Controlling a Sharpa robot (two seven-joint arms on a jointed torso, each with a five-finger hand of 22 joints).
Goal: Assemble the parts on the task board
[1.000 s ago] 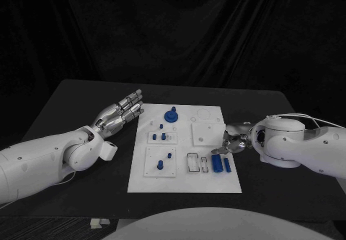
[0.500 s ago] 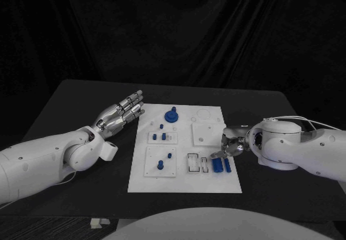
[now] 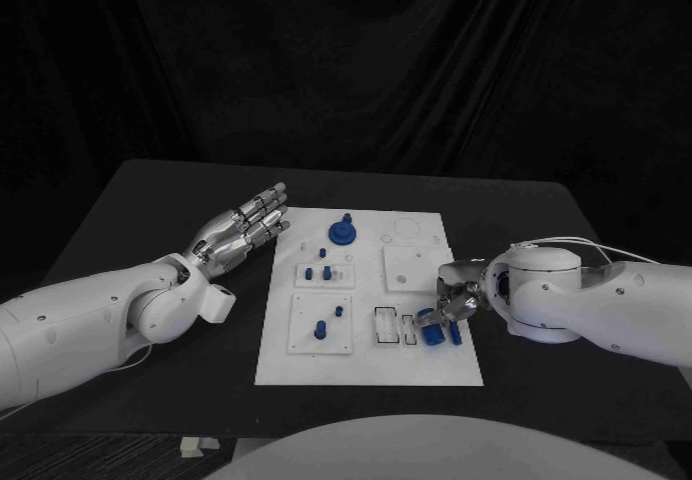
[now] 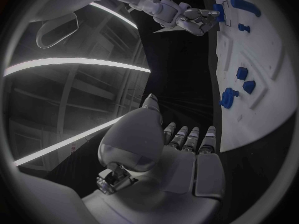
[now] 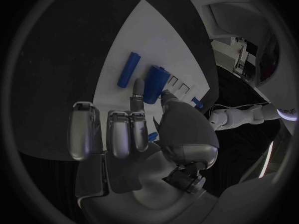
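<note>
— What sort of place is this?

— A robotics lab or test cell. A black curtain point(image 3: 375, 90) hangs in folds behind a black tabletop point(image 3: 173, 200), closing the scene off like a recording booth.

— Anything else pointing that way?

— The white task board point(image 3: 368, 365) lies squarely in the middle of the tabletop, a test fixture with blue parts point(image 3: 342, 232) in it. In the left wrist view, long strip lights point(image 4: 74, 67) run across a high ceiling with bare structure, more like an industrial hall than a home.
</note>
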